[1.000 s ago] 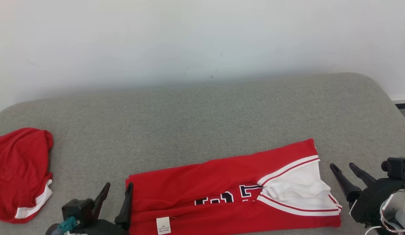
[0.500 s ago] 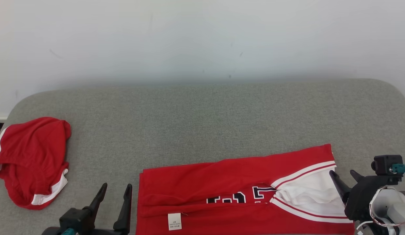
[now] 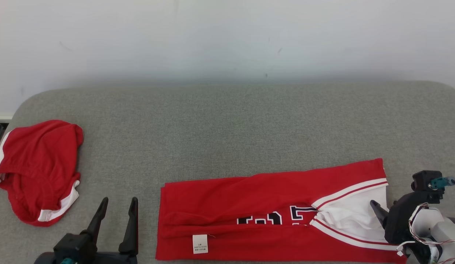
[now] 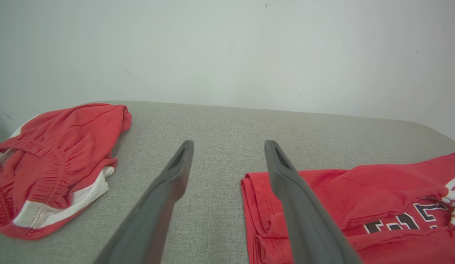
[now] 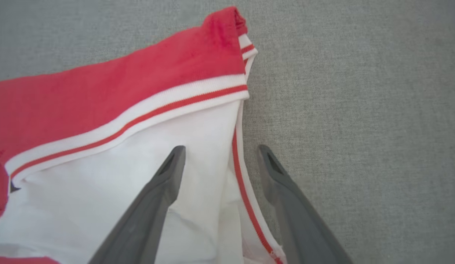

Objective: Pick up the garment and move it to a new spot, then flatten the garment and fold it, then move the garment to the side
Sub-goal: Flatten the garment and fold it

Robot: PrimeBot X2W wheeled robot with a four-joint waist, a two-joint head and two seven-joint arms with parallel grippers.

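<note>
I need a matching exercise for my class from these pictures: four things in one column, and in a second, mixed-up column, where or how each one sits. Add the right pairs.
Column 1
1. folded jersey
2. red shorts
3. left gripper
4. right gripper

Column 2
A. open, one of its fingers over white cloth, the other over the grey cushion
B. crumpled at the cushion's left end
C. lying in a long strip, white label showing
D. open, over bare cushion just left of the jersey

Pairs: 1-C, 2-B, 3-D, 4-A
</note>
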